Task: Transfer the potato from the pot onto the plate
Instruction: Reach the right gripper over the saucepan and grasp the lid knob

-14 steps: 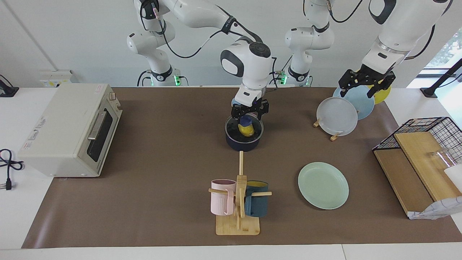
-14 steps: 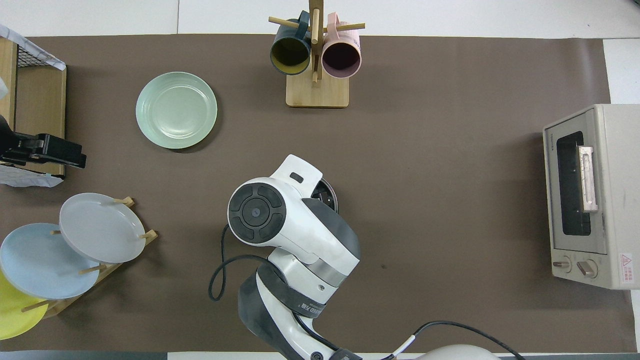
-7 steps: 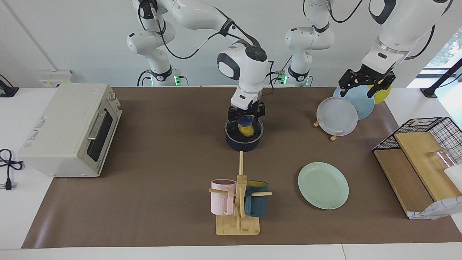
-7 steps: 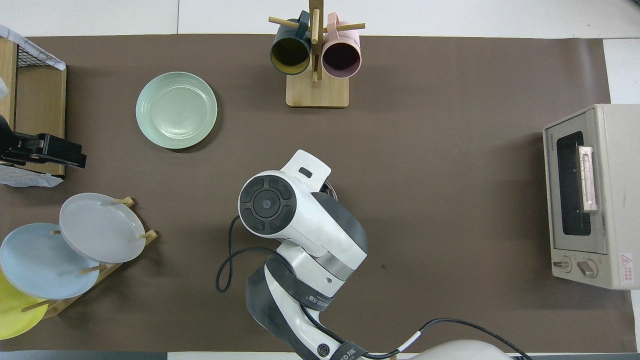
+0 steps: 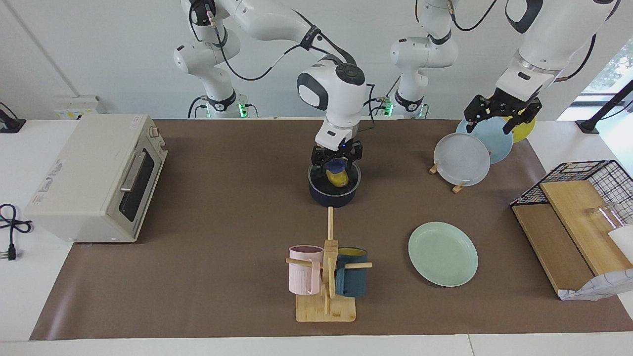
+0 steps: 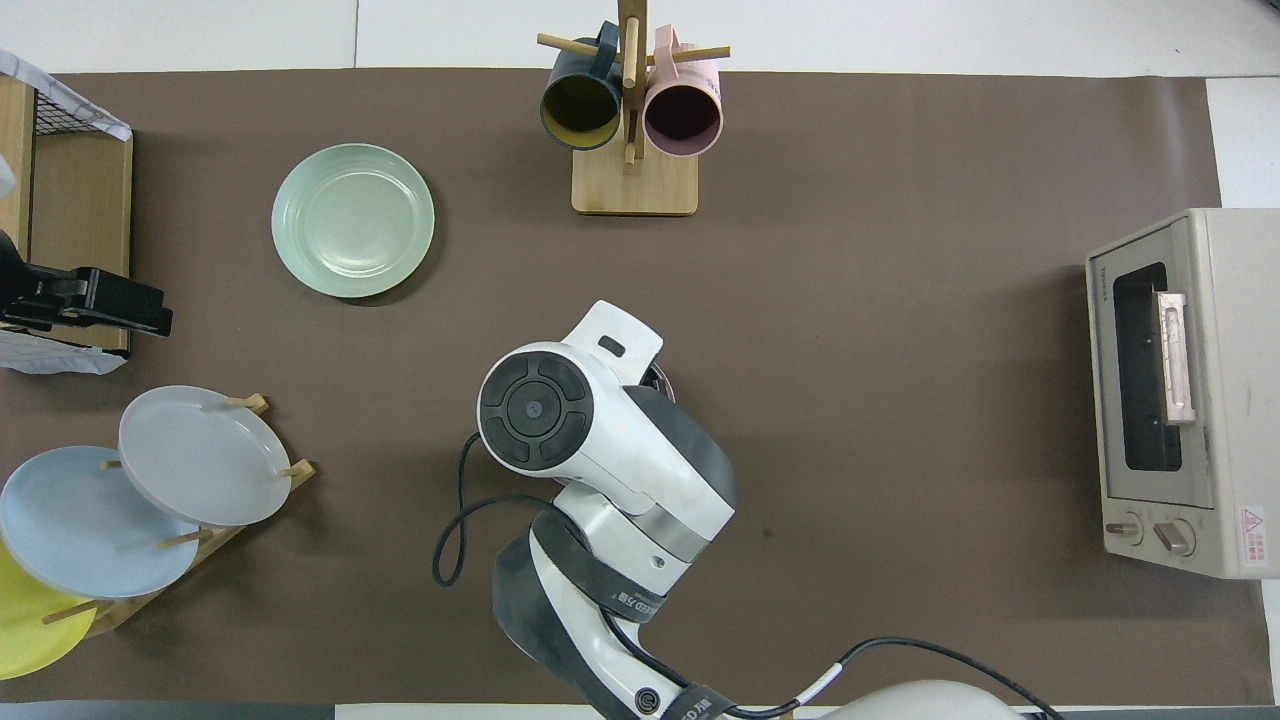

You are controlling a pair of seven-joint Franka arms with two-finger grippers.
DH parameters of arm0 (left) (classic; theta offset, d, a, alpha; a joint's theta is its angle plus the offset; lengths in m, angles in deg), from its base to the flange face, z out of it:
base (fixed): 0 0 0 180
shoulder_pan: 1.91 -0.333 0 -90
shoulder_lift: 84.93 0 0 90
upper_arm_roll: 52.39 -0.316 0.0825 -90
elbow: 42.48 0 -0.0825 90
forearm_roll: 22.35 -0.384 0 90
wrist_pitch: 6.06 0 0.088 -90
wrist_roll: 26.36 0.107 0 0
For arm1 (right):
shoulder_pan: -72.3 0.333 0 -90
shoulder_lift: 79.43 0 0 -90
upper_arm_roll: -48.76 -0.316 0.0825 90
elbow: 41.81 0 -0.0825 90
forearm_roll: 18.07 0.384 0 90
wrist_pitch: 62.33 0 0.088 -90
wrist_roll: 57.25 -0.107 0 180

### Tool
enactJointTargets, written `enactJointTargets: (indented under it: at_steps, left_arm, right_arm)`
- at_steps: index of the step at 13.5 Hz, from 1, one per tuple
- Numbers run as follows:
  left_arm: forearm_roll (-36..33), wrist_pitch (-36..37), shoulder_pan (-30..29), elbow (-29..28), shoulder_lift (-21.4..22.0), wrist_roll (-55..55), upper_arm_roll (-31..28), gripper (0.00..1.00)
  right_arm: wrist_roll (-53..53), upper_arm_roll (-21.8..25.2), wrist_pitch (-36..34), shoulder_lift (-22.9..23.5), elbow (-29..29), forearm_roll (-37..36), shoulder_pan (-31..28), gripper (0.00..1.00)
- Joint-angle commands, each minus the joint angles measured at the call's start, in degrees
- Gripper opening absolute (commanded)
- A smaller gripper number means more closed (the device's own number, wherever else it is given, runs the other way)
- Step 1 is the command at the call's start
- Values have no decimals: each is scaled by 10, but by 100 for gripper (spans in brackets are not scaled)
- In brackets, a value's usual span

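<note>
The brown-covered desk [image 5: 222, 222] carried a round pale mint-green plate [image 5: 443, 253] lying flat toward the left arm's end, farther from the robots than the round dark navy pot [image 5: 334, 188] at mid-desk. The right tool [image 5: 336, 159] hung over the pot's mouth, by the small bright yellow oval potato [image 5: 337, 177], which sat inside the pot; I could not tell whether its fingers pinched the potato yet. The left tool [image 5: 502, 114] waited with jaws spread near the standing plates in the wooden rack [image 5: 457, 187].
</note>
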Motion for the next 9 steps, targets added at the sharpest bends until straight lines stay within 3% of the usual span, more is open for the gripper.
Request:
enactJointTargets:
  at_steps: [1,2,5,9]
  left_arm:
    - [-11,7,0,-7,10,-4,-1,100]
    - [-11,7,0,-7,10,-4,-1,100]
    - [-11,6,0,-7,10,-4,-1,100]
    - [-11,6,0,-7,10,-4,-1,100]
  right_arm:
    - [-8,-5,13,-13,18,-9,-8,79]
    - [-7,-5,14,-13,17,-9,-9,69]
    - [-7,-5,12,-12,12,-9,-9,57]
    - [-5,-4,-21,-12,-34,-7,-11,57]
